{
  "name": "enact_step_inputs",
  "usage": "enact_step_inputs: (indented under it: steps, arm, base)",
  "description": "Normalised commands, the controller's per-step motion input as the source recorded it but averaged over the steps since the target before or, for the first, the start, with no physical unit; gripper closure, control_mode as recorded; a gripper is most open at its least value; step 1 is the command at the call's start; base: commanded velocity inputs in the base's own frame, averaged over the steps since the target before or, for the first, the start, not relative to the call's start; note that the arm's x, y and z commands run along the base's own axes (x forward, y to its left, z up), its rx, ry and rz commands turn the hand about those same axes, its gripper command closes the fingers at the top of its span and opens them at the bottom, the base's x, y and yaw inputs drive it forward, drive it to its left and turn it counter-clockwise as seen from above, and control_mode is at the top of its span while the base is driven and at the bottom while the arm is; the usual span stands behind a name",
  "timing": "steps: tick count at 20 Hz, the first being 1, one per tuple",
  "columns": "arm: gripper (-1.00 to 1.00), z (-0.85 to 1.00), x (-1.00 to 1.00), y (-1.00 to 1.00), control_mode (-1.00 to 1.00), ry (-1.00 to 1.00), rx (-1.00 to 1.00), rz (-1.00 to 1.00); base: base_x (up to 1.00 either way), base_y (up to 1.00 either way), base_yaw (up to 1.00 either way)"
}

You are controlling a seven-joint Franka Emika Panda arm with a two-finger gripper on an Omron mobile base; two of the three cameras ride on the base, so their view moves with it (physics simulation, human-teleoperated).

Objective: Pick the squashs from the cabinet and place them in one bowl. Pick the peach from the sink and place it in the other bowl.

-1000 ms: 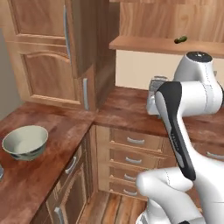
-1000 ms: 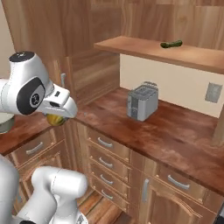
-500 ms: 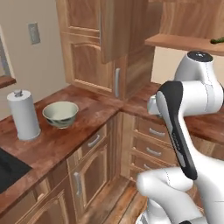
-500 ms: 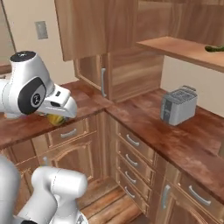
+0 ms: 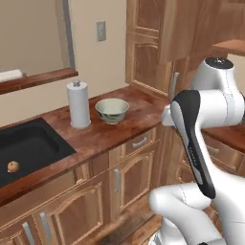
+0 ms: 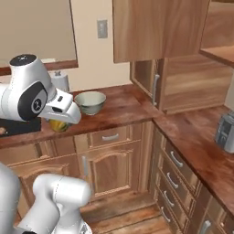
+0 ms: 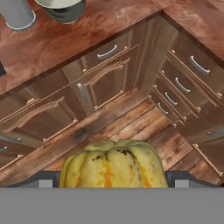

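You get even, soft rendered light, no glare, faint shadow beside the paper towel roll (image 5: 79, 105) on the surface (image 5: 112, 131), sink (image 5: 28, 150) basin dark, floor planks (image 7: 131, 127) slightly smeared, no edge distortion you can notice.

Arm: white body (image 6: 27, 93) seen at the left, hand angled down over the front edge of the bench (image 6: 123, 109).
Claw (image 6: 58, 125): closed around a yellow squash (image 6: 57, 125), which is seen below the white hand; fingers largely hidden.
Pale bowl (image 6: 90, 101): upright on the bench, just right of the hand, apart from it.
Paper towel roll (image 6: 60, 81): upright behind the hand, partly hidden.
Sink (image 6: 20, 126): a dark strip seen at the left edge.
Toaster (image 6: 226, 132): on the right bench run, cut by the frame edge.
Wall cabinet (image 6: 157, 27): door open, above the corner.
Wall outlet (image 6: 102, 28): above the bowl.
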Motion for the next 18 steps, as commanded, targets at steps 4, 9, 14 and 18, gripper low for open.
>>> enact_step_inputs:
  steps: [4, 9, 14, 18]
  arm:
    - [1.0, 0.0, 0.0, 0.0, 1.0, 0.0, 0.0, 0.0]
    - [1.0, 0.0, 0.0, 0.0, 1.0, 0.0, 0.0, 0.0]
    - [1.0, 0.0, 0.0, 0.0, 1.0, 0.0, 0.0, 0.0]
    - [1.0, 0.0, 0.0, 0.0, 1.0, 0.0, 0.0, 0.0]
  base:
    - [-0.03, 0.12, 0.55]
    - [0.33, 0.0, 0.32]
    - [0.31, 0.19, 0.27]
    - [0.34, 0.38, 0.09]
